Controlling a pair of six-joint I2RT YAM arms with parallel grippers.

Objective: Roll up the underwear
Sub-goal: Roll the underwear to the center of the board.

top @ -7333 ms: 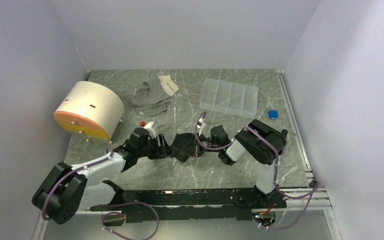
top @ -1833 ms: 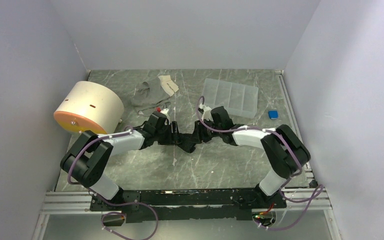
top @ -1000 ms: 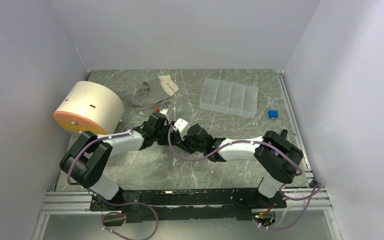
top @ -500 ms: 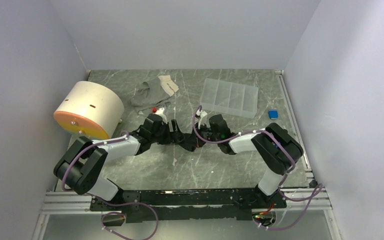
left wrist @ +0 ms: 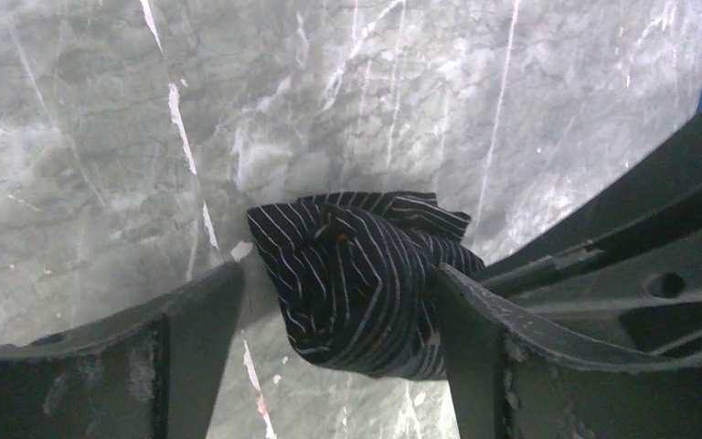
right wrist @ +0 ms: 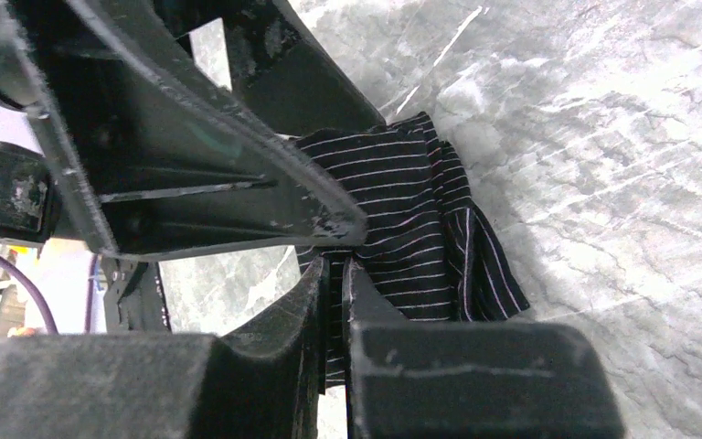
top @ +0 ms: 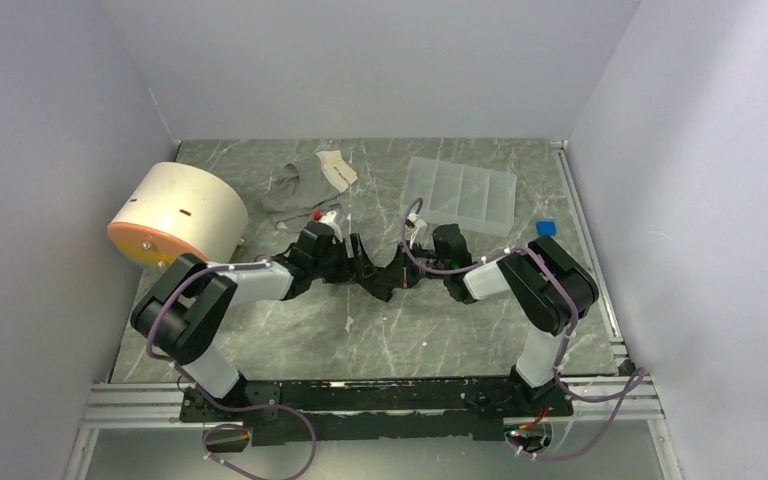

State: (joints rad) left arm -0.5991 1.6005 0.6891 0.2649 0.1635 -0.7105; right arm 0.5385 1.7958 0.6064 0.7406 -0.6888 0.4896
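Your left gripper had its fingers spread wide, one on each side of the black pinstriped underwear. The underwear lay bunched in a loose roll on the grey marble table. One finger touched the cloth and the other stood just clear of it. Your right gripper was clenched on a fold of the same roll, with striped fabric caught between its two pads. From above, both grippers met near the middle of the table with the roll between them.

At the back right lay a clear plastic organizer box with a row of compartments; I could not tell what they held. A small blue object sat just beside its right end. At the left, a cream drum lay on its side with its orange face toward the near edge. Crumpled grey socks lay behind the left arm.
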